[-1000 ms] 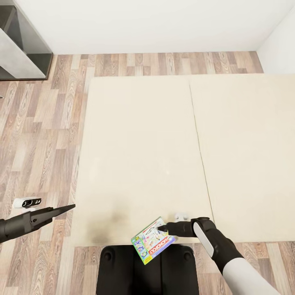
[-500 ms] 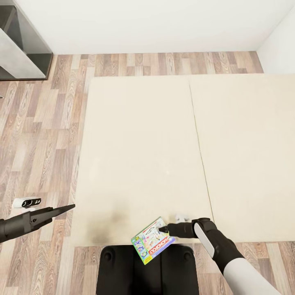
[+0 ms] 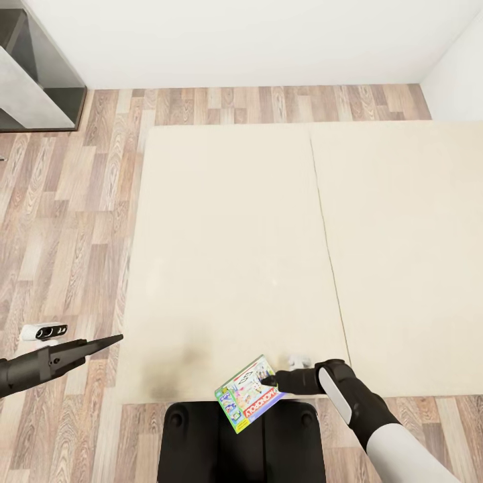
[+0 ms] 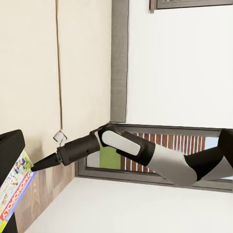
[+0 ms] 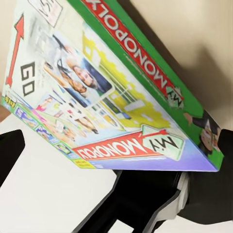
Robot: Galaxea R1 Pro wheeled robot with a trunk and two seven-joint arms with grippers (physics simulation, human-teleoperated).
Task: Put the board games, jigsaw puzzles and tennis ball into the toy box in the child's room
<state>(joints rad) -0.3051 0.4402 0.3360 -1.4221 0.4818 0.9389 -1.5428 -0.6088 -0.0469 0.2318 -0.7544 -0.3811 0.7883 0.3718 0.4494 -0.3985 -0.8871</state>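
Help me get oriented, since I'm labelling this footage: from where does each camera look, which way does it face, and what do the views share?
Head view: on the head, facing down over the bed; left gripper, right gripper and base show.
Left wrist view: near the left gripper, facing across to the right arm.
Right wrist view: near the right gripper, facing the Monopoly box up close; dark fingers flank it.
Shared: all three show the Monopoly box.
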